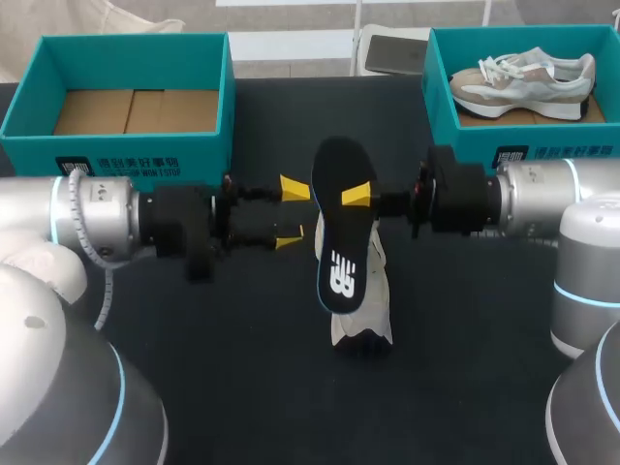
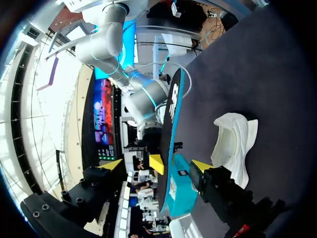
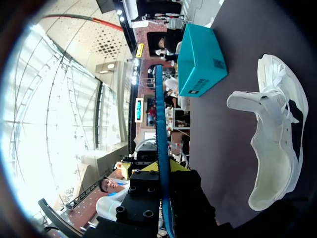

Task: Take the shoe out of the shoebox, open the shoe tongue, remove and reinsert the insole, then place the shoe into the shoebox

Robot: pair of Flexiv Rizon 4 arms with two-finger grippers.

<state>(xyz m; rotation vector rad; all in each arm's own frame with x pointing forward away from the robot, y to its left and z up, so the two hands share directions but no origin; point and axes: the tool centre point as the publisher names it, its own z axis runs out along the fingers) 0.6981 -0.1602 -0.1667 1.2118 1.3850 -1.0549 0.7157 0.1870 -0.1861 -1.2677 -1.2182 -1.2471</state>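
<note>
currently the right gripper (image 1: 355,197), at 3 o'clock, is clamped on the black insole (image 1: 341,252), held upright over the white shoe (image 1: 366,315) at its 6 o'clock. the left gripper (image 1: 291,213), at 9 o'clock, is spread wide. light and floppy, probably; pinch it mid-length.

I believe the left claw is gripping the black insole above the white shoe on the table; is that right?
Not quite: the right claw is gripping the black insole above the white shoe on the table, as the head view shows; the left claw stands open beside it.
</note>
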